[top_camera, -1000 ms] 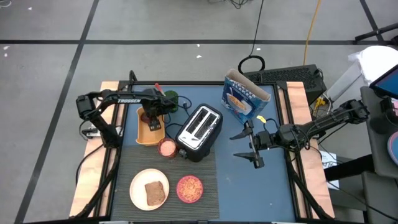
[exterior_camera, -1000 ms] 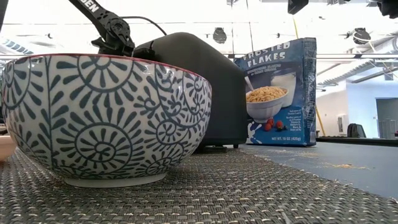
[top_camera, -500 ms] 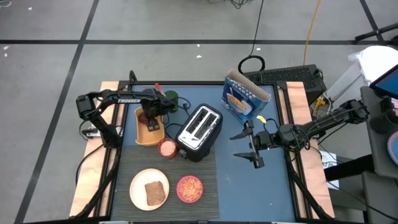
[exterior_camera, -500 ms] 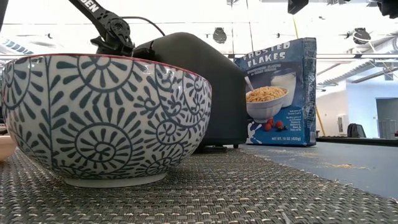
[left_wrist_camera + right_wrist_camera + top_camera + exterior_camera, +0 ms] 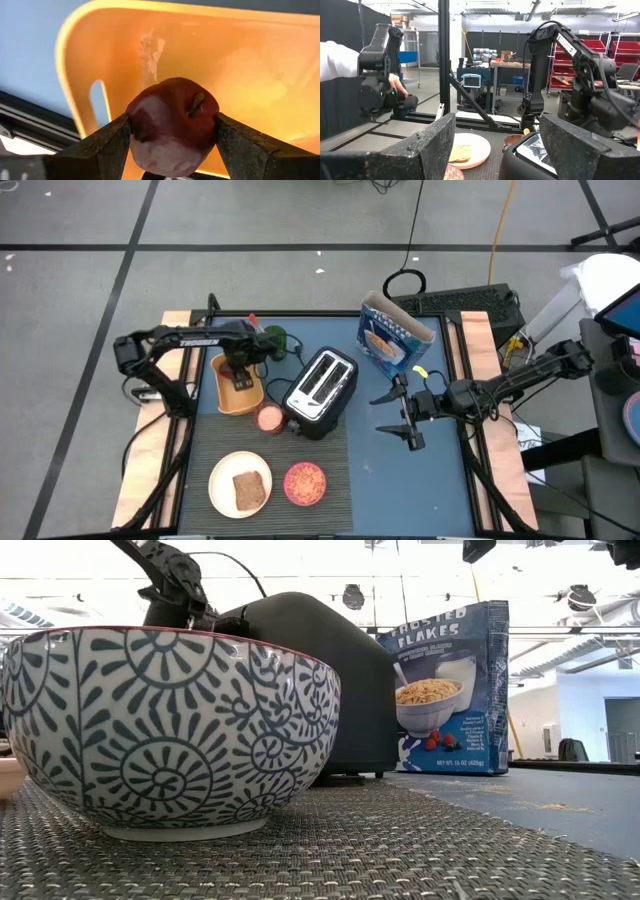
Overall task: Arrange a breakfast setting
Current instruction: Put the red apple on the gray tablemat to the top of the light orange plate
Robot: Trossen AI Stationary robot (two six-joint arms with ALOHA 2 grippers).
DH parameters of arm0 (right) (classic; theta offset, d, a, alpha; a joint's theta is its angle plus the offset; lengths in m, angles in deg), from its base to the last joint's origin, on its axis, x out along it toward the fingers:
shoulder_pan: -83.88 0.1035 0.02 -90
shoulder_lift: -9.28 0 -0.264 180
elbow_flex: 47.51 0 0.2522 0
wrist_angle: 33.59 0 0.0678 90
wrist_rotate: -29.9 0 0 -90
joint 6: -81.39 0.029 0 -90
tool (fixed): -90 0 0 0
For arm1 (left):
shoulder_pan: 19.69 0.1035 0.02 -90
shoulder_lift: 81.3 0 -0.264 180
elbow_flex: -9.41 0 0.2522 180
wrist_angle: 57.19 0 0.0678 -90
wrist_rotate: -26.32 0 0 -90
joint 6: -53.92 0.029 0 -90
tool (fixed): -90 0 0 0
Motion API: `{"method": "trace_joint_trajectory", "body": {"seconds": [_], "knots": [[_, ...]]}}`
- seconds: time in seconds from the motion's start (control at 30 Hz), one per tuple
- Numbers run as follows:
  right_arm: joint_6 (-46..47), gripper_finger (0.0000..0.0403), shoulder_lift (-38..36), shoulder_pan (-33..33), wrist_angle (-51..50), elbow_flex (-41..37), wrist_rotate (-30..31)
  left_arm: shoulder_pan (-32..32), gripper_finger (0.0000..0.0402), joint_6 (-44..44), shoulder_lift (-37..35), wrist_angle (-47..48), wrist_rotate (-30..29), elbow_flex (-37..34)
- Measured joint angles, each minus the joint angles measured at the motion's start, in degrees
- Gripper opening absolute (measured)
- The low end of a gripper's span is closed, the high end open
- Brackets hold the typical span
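Observation:
My left gripper (image 5: 240, 368) is over the orange square container (image 5: 238, 392) at the table's far left, shut on a dark red apple (image 5: 172, 122). The cream plate (image 5: 222, 480) with the toast slice (image 5: 250, 489) and the bowl of cereal (image 5: 304, 483) stand side by side near the front edge. In the low view the bowl (image 5: 170, 730) shows a blue-patterned outside. A short red strip (image 5: 254, 323) by the far edge may be the spoon's handle. My right gripper (image 5: 395, 420) is open and empty at the table's right. My left gripper pinches the apple between its two fingers, one on each opposite side (image 5: 135, 125). The fingers point down into the orange container. The apple's stem (image 5: 196, 102) faces the wrist camera. The apple looks to hang clear of the container's floor (image 5: 240, 75).
The silver-black toaster (image 5: 322, 388) stands mid-table, with a small pink round thing (image 5: 269, 417) at its near left. A blue cereal box (image 5: 392, 340) stands at the far right. A dark green thing (image 5: 273, 338) lies behind the container. A person's sleeve (image 5: 340, 60) shows beyond the table.
My left arm has risen a little and drawn slightly toward the table's left edge, still shut on the apple over the orange container. My right arm has kept still.

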Motion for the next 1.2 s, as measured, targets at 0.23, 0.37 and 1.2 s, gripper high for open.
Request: {"method": "trace_joint_trajectory", "body": {"seconds": [0.23,0.37,1.2], "knots": [[0.02,0.0279,0.00,0.01,0.00,0.00,-0.01,-0.10,0.0266,-6.39,-9.64,0.11,3.39,0.02],[0.00,0.0279,0.00,0.02,-0.02,0.00,0.00,-0.96,0.0266,-13.03,-16.48,0.12,5.11,0.02],[0.02,0.0279,0.00,0.00,-0.02,0.00,-0.02,-42.70,0.0266,-70.45,-38.10,-10.75,-13.76,-5.35]]}}
